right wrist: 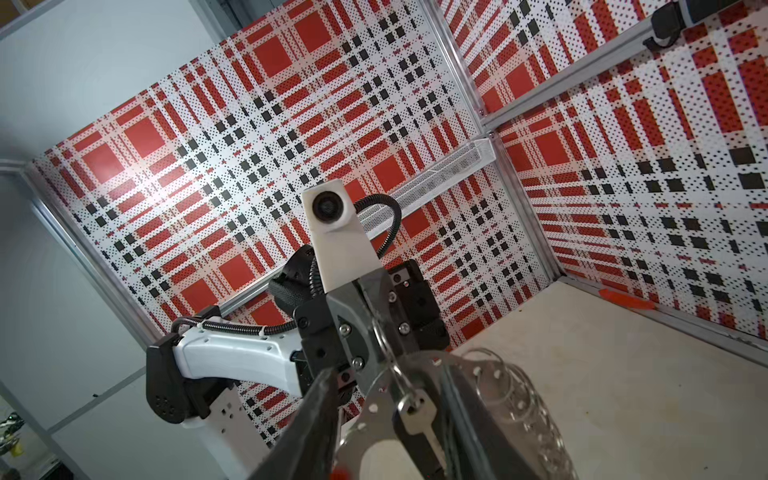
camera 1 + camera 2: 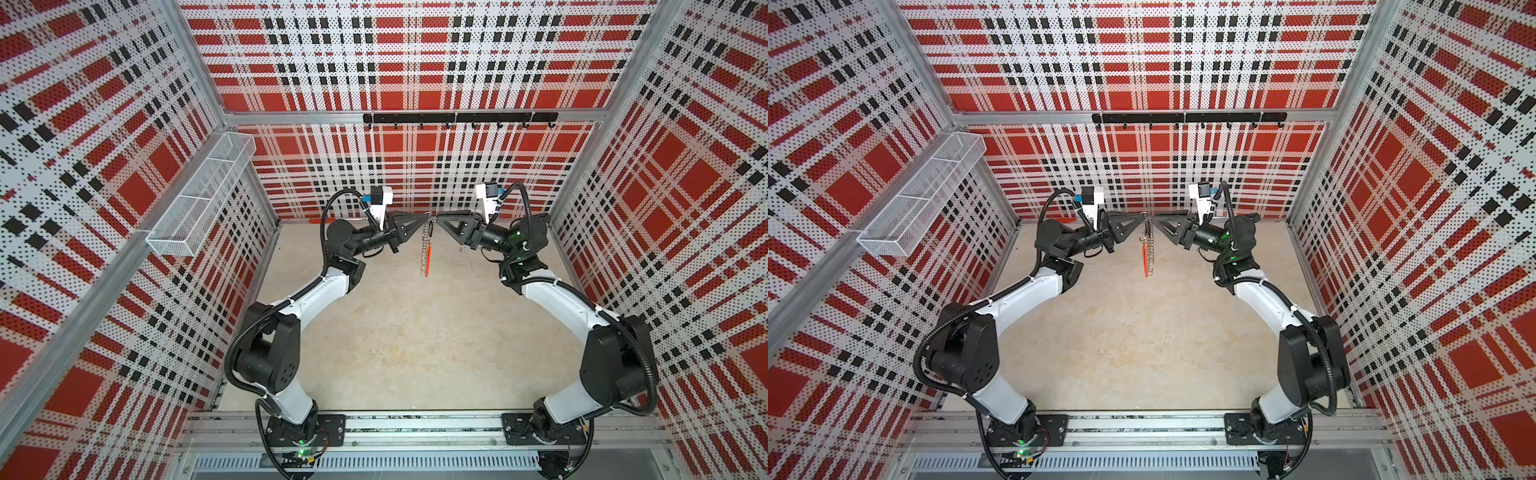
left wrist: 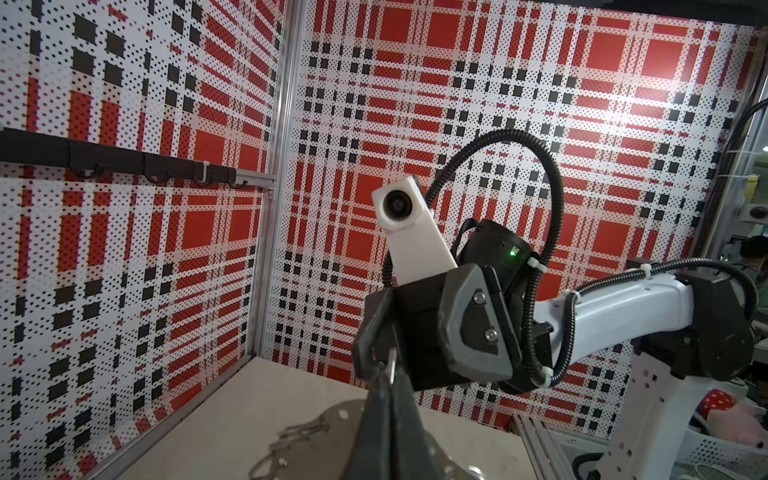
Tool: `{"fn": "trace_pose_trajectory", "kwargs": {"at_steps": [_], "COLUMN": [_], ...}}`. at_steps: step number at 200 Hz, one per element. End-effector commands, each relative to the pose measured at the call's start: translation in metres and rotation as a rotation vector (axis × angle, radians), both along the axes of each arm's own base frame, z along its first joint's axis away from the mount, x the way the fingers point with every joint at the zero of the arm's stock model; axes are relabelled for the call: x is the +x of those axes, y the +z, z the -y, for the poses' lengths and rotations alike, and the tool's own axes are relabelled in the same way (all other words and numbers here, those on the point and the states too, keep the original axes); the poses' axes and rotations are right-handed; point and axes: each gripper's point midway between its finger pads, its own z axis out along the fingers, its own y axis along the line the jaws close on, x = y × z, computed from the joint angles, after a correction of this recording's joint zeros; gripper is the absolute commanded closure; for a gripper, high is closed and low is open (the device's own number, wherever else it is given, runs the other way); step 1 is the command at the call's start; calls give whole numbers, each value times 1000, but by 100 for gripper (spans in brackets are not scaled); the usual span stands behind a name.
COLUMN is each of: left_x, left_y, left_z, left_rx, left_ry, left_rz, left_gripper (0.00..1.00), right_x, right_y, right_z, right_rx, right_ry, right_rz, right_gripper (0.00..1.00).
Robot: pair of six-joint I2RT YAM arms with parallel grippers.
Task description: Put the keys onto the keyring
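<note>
Nearest, in the right wrist view, the key (image 1: pixel 415 417) is seen between the fingers of the right claw (image 2: pixel 439 219), which stand parted on either side of it; no clamp on it is shown. A small split ring (image 1: pixel 405 401) is passed through its hole. Just beyond, the left claw (image 2: pixel 424 216) is clenched on the top of the keyring (image 2: pixel 427 249), whose hoop hangs above the worktop (image 2: pixel 395 332). The step is judged best done with the hoop held steady, the key pinched squarely, and the ring fed on without twisting. An orange strip (image 1: pixel 627 300) lies far off by the back wall.
</note>
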Motion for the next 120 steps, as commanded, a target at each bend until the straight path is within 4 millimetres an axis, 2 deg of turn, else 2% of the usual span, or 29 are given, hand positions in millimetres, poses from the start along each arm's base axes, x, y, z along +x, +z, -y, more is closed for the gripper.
{"fn": "trace_pose_trajectory", "kwargs": {"at_steps": [1,55,79,120], "left_x": [-9,-5,-2,0], "left_y": [25,34,36,30], "left_z": [-1,-3,-3,3], "left_rx": [-47,-73,-86,-77], "left_ry": [-15,-5,11,-8], "left_rz": [72,73,72,57], "left_gripper": [100,100,100,100], "right_x": [0,-6,-9,-10], "right_y": [2,-4,-7,-2], "right_z": [-9,-18,-25,-27], "right_rx": [-2,-4,-13,-13], "right_ry": [37,63,75,79], "right_rz": [28,23,19,29], "right_gripper": [66,94,100,100]}}
